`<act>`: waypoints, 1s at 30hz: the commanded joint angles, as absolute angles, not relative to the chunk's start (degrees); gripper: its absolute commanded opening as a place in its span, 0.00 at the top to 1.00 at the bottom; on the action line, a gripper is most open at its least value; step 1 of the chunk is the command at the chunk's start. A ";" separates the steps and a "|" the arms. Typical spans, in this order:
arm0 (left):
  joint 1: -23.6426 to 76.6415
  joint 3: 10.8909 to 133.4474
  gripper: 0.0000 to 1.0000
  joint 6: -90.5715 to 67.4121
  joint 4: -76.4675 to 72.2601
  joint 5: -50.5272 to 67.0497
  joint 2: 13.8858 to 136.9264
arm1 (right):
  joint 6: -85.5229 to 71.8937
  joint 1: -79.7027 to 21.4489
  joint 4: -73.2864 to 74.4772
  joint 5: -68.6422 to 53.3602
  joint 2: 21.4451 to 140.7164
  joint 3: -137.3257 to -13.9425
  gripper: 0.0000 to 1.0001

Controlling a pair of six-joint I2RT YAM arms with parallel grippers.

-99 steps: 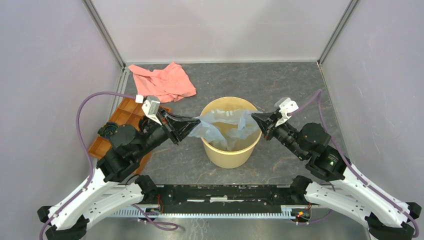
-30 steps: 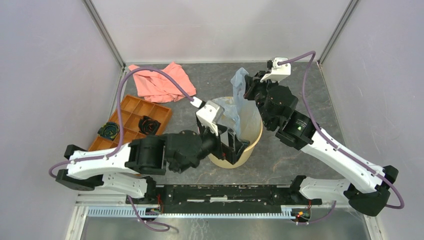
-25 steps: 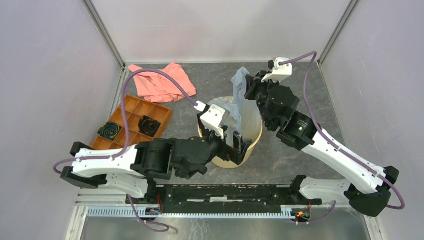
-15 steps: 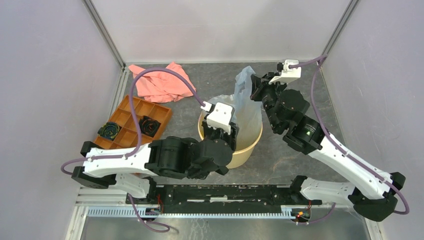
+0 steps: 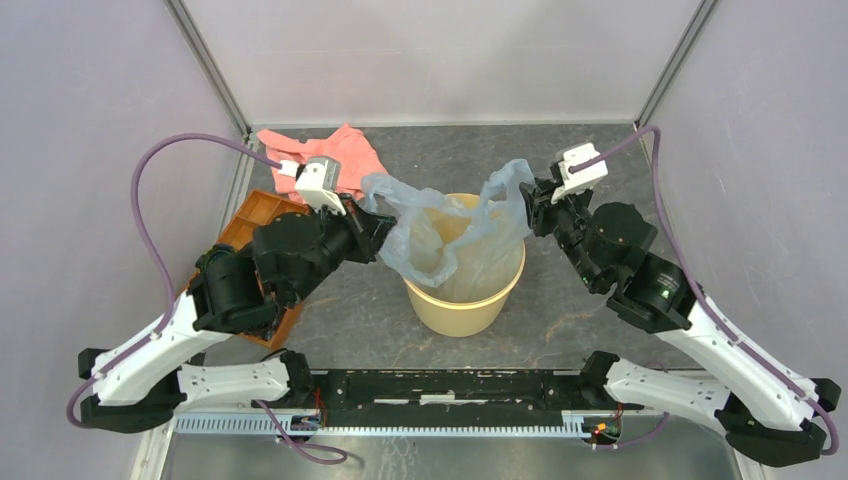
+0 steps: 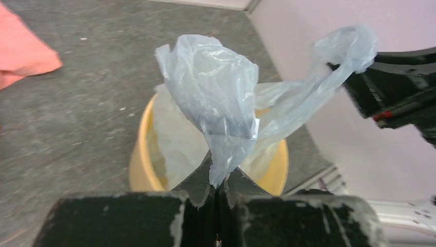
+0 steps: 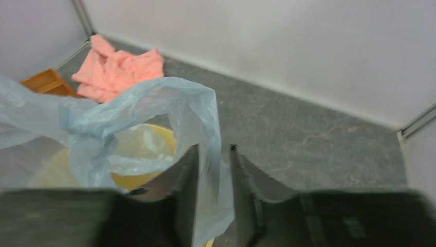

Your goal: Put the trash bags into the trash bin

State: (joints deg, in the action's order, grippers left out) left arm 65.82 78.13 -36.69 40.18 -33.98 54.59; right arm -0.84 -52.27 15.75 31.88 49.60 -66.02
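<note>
The pale blue trash bag (image 5: pixel 445 225) hangs stretched over the yellow trash bin (image 5: pixel 465 305), its lower part sagging inside the bin. My left gripper (image 5: pixel 372 220) sits above the bin's left rim, shut on a bunched corner of the bag (image 6: pixel 216 98), with the film pinched between its fingertips (image 6: pixel 218 177). My right gripper (image 5: pixel 532 208) is at the bin's right rim. Its jaws stand a little apart, and the other end of the bag (image 7: pixel 154 108) hangs loosely between its fingers (image 7: pixel 212 154). The bin's rim (image 7: pixel 131 180) shows below the film.
A salmon-pink cloth (image 5: pixel 320 160) lies at the back left of the grey table. An orange compartmented tray (image 5: pixel 250 225) sits on the left, mostly hidden under my left arm. Enclosure walls stand on three sides.
My left arm swung from the bin's front to its left, closed on the bag and lifted that end. My right gripper rose beside the bin and its jaws parted.
</note>
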 commanded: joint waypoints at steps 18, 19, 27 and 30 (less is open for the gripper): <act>55.18 78.49 0.98 -41.11 31.63 -9.73 59.53 | -20.27 -52.21 34.82 -8.67 42.46 -73.24 0.02; 54.93 78.49 0.98 -41.13 31.51 -9.51 59.51 | -21.59 -52.18 30.04 -13.92 43.03 -70.31 0.02; 54.02 78.46 0.98 -41.81 30.68 -7.40 60.60 | -20.07 -52.25 19.63 -4.22 53.65 -69.15 0.10; 53.80 78.39 0.98 -42.00 31.23 -7.58 60.10 | -21.92 -52.24 18.44 5.39 55.97 -68.16 0.14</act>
State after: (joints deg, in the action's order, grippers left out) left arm 54.33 77.60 -39.68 33.21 -8.60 60.62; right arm -20.62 -52.23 24.40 -5.52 55.66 -67.85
